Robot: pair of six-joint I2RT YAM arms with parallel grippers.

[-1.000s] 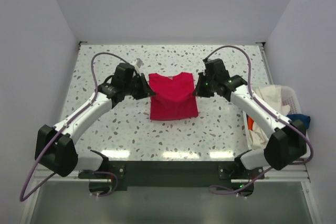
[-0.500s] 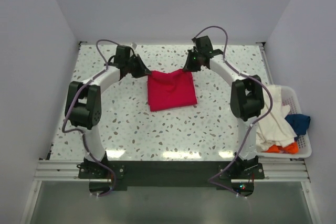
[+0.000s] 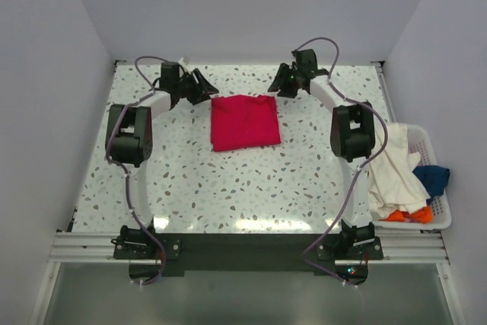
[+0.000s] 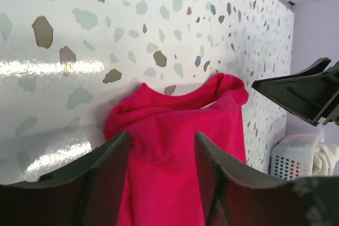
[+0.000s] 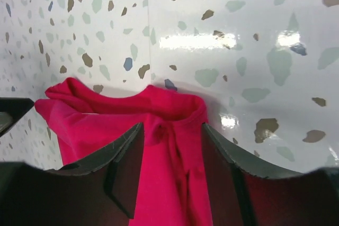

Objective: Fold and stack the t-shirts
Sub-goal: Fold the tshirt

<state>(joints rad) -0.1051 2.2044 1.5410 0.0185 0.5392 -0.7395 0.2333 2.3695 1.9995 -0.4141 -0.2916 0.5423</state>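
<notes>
Release of folded crimson-red cloth t-shirt, upper centre: left gripper and right gripper newly parted, empty, beside its far edge; fold judged complete

A glossy white terrazzo-pattern surface, flecked with grey, brown and blue chips, fills the floor of the enclosure. Bright strips of light glare off it near its front edge. Plain pale lavender-grey walls close it in at the back and on both sides. A white plastic slatted basket sits just beside the surface's right edge, toward the front. A silver metal rail runs along the front.
</notes>
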